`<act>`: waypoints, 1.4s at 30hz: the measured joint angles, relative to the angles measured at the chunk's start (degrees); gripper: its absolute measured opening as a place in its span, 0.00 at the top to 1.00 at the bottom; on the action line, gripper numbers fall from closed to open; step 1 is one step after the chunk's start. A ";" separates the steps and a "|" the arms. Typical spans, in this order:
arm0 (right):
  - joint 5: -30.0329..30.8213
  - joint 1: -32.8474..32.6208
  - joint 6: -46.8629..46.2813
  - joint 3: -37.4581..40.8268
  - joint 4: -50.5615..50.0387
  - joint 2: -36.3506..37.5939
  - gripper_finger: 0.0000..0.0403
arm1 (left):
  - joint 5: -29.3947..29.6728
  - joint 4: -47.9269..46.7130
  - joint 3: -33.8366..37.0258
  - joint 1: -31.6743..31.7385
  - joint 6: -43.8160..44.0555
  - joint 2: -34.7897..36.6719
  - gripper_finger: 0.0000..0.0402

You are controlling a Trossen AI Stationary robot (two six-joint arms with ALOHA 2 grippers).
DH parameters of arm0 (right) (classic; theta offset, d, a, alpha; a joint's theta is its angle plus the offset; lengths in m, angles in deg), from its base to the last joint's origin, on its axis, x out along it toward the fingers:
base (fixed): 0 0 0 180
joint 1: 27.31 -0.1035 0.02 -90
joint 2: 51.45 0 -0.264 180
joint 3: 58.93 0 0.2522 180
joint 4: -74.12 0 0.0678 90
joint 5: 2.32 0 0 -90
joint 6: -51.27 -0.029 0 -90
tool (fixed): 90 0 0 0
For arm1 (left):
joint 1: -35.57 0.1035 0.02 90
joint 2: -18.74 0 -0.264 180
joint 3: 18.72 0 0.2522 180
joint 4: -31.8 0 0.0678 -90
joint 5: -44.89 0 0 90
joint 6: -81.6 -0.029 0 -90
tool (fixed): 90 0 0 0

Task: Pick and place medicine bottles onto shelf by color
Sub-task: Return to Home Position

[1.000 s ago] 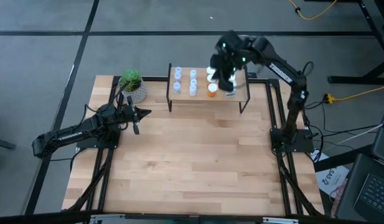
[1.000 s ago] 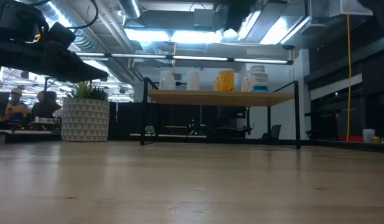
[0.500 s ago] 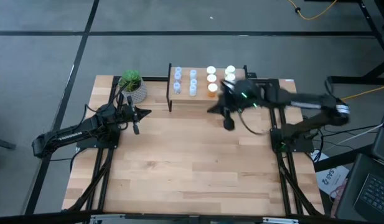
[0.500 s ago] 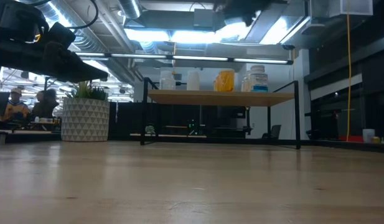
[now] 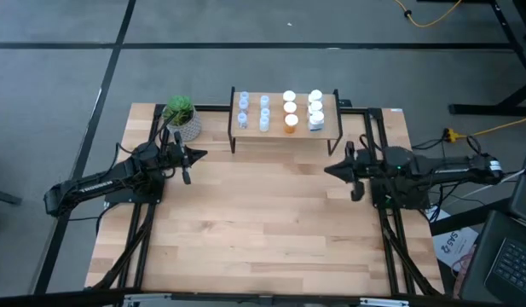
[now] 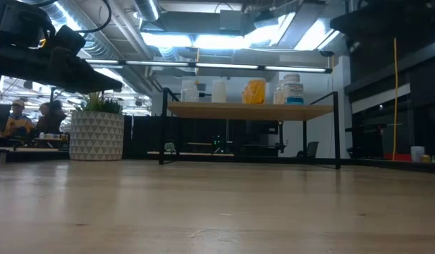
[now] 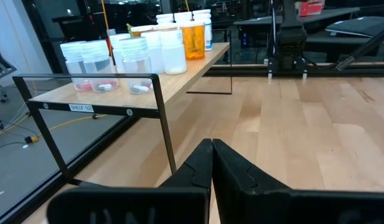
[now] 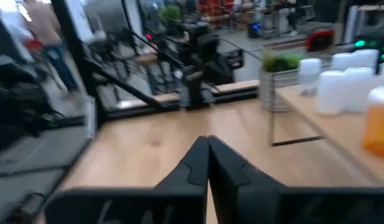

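The shelf [image 5: 284,130] stands at the table's far edge on thin black legs. On it the medicine bottles stand upright in rows: pale blue ones [image 5: 254,112] on the left, white-capped ones with an orange bottle [image 5: 291,124] in the middle, white ones [image 5: 315,109] on the right. My left gripper [image 5: 203,154] is shut and empty, level, by the table's left side, short of the shelf [image 7: 126,93]. My right gripper [image 5: 328,169] is shut and empty, level, by the table's right side, near of the shelf's right end. The right wrist view shows its closed fingers [image 8: 208,142].
A green plant in a white pot [image 5: 181,115] stands at the far left corner beside the shelf. Black frame rails [image 5: 386,222] run along both table sides. Bare wood [image 5: 263,213] lies between the arms. People [image 6: 20,120] sit in the room beyond the table.
My right gripper has come away from above the shelf's right end, down and toward the table's right and near edges. It has tipped from pointing down to level and stays shut. The bottles on the shelf have kept their places.
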 joint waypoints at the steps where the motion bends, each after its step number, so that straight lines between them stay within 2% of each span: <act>1: -1.06 -0.22 -1.05 1.19 0.00 1.69 0.98 | 0.00 0.00 0.00 0.01 0.00 0.00 1.00; 5: -3.97 -0.27 -1.71 5.57 0.78 7.62 0.96 | 0.00 0.00 0.00 -0.01 0.00 0.00 1.00; 14: -5.65 -0.24 -1.69 18.75 9.51 20.15 0.96 | 0.00 0.00 0.00 0.01 0.00 0.00 1.00; 18: -8.33 -0.24 -1.69 19.74 4.06 24.17 0.96 | 0.01 0.04 -0.02 0.00 0.00 0.01 1.00; 25: -8.32 -0.22 -1.69 19.91 -1.74 25.25 0.96 | 0.02 0.02 -0.02 -0.01 0.00 0.00 1.00; 42: -8.21 -0.20 -1.69 19.91 -1.85 25.18 0.96 | 0.00 0.02 -0.02 0.00 0.00 0.00 1.00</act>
